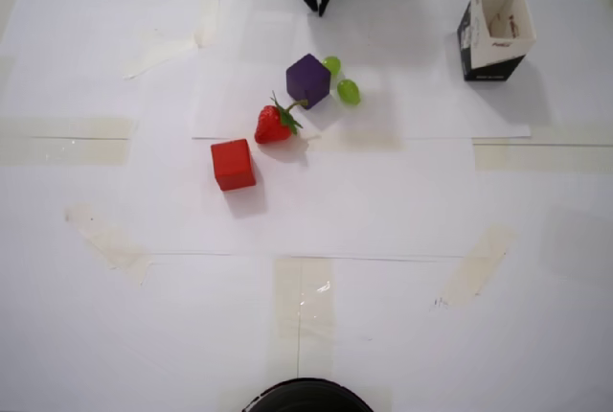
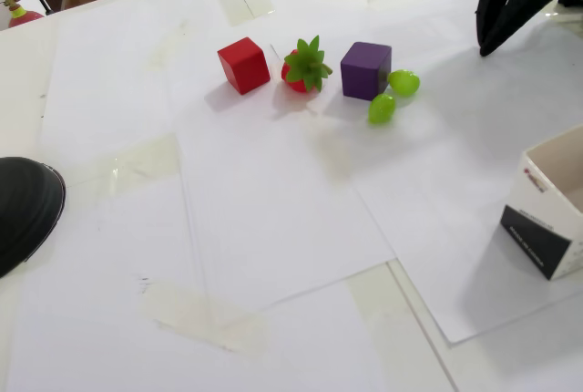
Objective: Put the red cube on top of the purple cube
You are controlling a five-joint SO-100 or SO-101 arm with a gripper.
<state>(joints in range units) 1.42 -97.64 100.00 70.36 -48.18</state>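
- Overhead view: your gripper point(image 1: 314, 8) hangs at the top edge of the paper-covered table point(image 1: 402, 316), its two dark fingertips drawn close with only a thin sliver of paper showing between them, pinching nothing.
- Overhead view: the red cube point(image 1: 233, 164) sits alone on the paper, left of centre, well apart from your gripper; the strawberry point(image 1: 275, 124) lies just up and to the right of it.
- Overhead view: the purple cube point(image 1: 307, 80) rests beyond the strawberry, below your gripper, with two green grapes point(image 1: 342, 81) at its right side.
- Overhead view: a black-and-white paper box point(image 1: 493, 32) stands open at the top right.
- Fixed view: your gripper point(image 2: 484, 44) enters at the top right, tips pointing down above the paper, nearly together.
- Fixed view: left to right you see the red cube point(image 2: 243, 65), the strawberry point(image 2: 305, 67) and the purple cube point(image 2: 365, 70) in a row, the grapes point(image 2: 393, 95) beside the purple cube; the cubes do not touch.
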